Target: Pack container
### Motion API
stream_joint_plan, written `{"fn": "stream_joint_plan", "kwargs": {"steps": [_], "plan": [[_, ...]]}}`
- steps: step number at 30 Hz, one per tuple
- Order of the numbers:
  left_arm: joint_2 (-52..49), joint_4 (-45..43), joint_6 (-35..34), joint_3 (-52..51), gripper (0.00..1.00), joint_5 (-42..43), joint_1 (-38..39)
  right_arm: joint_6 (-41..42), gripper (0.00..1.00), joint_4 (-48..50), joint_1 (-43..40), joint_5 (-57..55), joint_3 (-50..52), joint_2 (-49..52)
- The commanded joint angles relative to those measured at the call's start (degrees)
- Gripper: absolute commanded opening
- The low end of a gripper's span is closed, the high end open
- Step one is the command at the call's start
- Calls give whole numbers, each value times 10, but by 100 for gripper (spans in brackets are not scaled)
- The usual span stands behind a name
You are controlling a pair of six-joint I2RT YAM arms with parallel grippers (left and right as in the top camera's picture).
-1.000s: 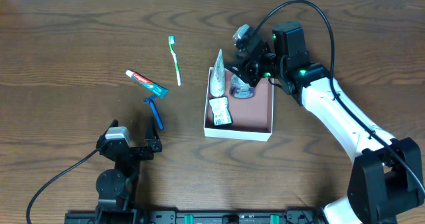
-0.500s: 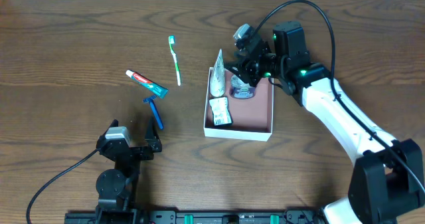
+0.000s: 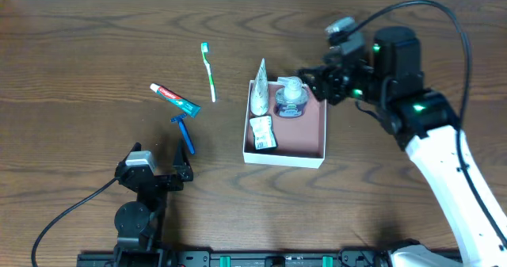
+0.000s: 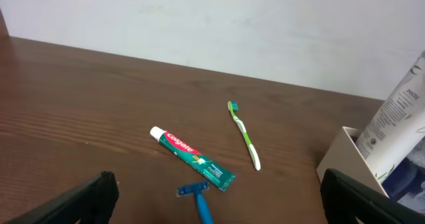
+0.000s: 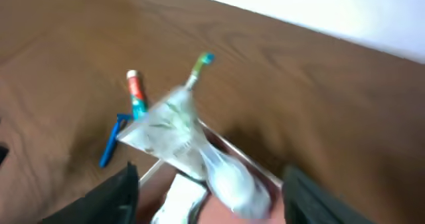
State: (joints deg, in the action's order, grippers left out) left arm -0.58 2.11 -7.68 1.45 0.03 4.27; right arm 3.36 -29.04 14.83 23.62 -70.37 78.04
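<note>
The container (image 3: 313, 132), a white box with a pinkish-brown inside, holds a white tube (image 3: 259, 97), a clear blue-tinted bottle (image 3: 291, 98) and a small packet (image 3: 262, 132). My right gripper (image 3: 318, 81) is open and empty just right of the bottle, above the container's far right corner. A green toothbrush (image 3: 209, 71), a toothpaste tube (image 3: 175, 99) and a blue razor (image 3: 184, 131) lie on the table left of the container. My left gripper (image 3: 155, 176) is open and empty near the front edge, below the razor (image 4: 201, 201).
The wooden table (image 3: 79, 61) stretches left and behind the items. A white wall (image 4: 265, 24) stands behind the table in the left wrist view. A black cable (image 3: 63, 219) runs from the left arm toward the front left.
My right gripper let go of the bottle, which now stands in the container, and pulled back to the right and up. The left arm has not moved.
</note>
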Motion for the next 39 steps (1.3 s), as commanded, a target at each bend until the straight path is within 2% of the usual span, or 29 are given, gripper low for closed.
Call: {"fn": "stream_joint_plan", "kwargs": {"steps": [1,3,11,18,24,31,34,36,39], "plan": [[3,21,-1,-12,98,-5,-2,99,80,-32,-38,-74,-6,-19],[3,21,-1,-12,98,-5,-2,128,99,-63,-74,-73,-6,-28],[3,21,-1,-12,98,-5,-2,136,99,-200,-248,-73,-6,-33],[3,19,-1,-12,98,-6,-2,133,99,-238,-366,-85,-5,-32],[3,19,2,-12,98,-7,-2,133,99,-269,-391,-128,-5,-32],[3,19,-7,-12,98,-4,-2,133,99,-293,-390,-129,-5,-32],[3,18,-61,-8,98,-4,-2,134,99,-293,-390,-129,-5,-32],[0,34,-130,17,98,-1,-2,134,99,-293,-390,-129,-5,-32],[-39,71,-149,80,98,20,-2,134,99,-293,-390,-129,-5,-32]]}}
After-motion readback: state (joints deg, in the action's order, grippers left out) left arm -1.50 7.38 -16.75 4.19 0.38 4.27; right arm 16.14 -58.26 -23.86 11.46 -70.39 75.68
